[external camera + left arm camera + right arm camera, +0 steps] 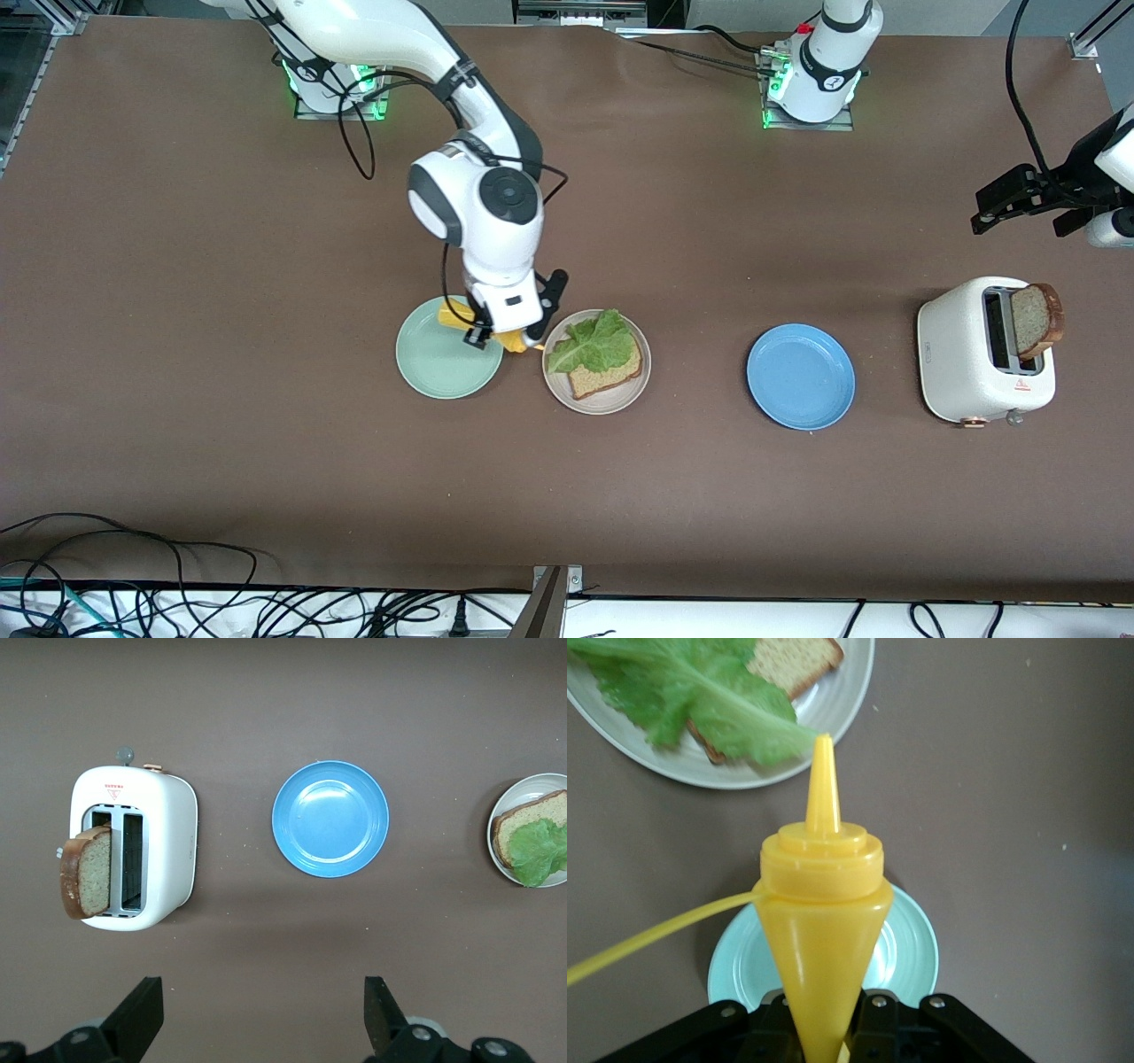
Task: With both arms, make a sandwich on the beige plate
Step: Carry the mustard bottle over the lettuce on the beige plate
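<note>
Right gripper (507,335): fingers clenched on a yellow squeeze bottle (822,930), over the green plate (440,361).
Left gripper (992,208): fingers released, hanging above bare table.
Beige plate (602,399): bread slice (611,372) under lettuce (592,344).
Front and left wrist views: bread slice in toaster (87,872) leans against the slot.
Blue plate (800,377): on the counter (221,266).
</note>
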